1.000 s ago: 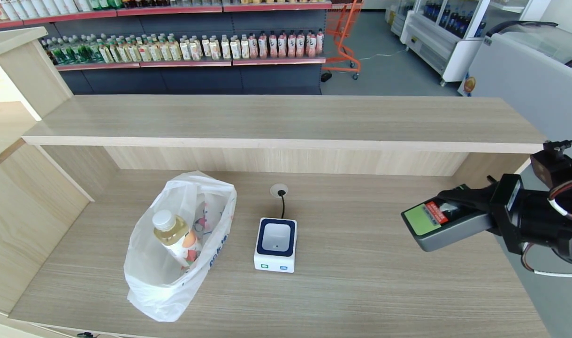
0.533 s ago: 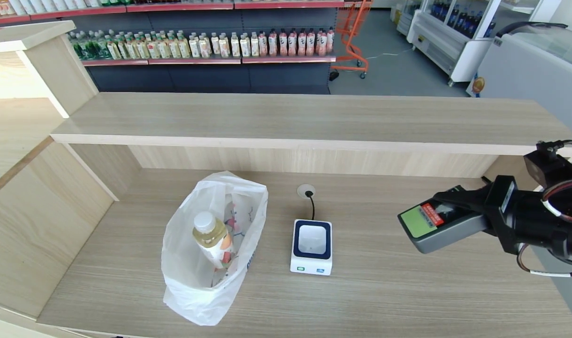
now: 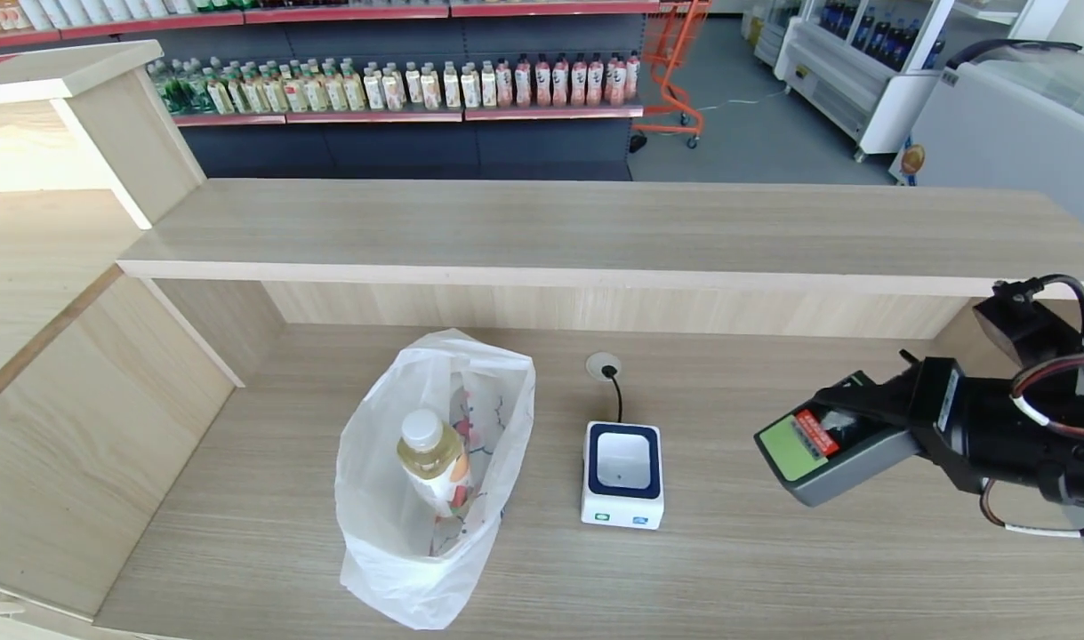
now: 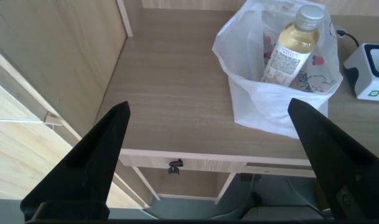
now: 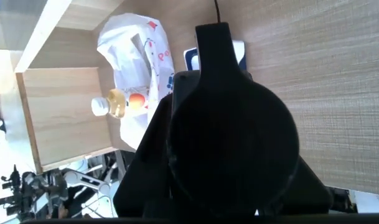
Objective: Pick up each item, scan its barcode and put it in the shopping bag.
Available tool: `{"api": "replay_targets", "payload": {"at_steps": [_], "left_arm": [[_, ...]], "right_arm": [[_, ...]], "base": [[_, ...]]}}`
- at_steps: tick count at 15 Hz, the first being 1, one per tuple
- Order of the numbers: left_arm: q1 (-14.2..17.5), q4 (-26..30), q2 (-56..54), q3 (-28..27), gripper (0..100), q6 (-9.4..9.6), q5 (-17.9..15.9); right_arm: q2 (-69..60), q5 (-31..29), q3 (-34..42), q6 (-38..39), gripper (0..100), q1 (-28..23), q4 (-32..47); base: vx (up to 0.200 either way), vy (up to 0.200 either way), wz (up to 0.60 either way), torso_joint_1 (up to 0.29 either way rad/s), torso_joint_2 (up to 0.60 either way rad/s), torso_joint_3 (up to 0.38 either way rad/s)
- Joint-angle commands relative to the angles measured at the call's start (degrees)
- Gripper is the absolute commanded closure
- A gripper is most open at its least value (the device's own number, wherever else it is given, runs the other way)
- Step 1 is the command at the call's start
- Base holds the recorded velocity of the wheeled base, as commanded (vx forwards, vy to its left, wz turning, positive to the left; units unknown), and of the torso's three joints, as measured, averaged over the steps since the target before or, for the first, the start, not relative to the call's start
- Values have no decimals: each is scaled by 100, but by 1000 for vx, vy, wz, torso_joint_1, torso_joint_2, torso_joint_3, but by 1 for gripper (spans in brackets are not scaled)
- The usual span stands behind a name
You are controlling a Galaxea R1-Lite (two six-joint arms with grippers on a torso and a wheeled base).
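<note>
Grey box [image 3: 817, 471] in right tool [image 3: 862, 413] bears green and red labels [image 3: 795, 436].

Shop backdrop
Bottle shelves [image 3: 399, 89] stood past the far edge of the counter [image 3: 595, 222], an orange trolley [image 3: 679, 67] and freezers [image 3: 1013, 133] beyond its right corner.

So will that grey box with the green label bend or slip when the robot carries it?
Probably not bend: the grey box with the green label shows flat faces and straight edges. It might tilt, since the right pincer grips just one end. Unlikely to roll.
</note>
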Motion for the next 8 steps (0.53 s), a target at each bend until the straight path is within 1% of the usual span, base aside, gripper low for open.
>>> {"api": "replay_targets", "payload": {"at_steps": [1,3,7,8], "left_arm": [[2,0,-2,0,0,2,0],[2,0,-2,0,0,-7,0],[2,0,-2,0,0,2,0],[2,0,-2,0,0,2,0]], "right_arm": [[381,-87,-3,-496,100,7,86],[882,-263,-73,-892,100,297,-2],[1998,-535,-363,-1015,100,973,-1004],[2192,-535,-433,-1015,100,1061,-1109]], "base": [[0,0,0,0,0,0],[0,0,0,0,0,0],[0,0,0,0,0,0],[0,0,0,0,0,0]]}}
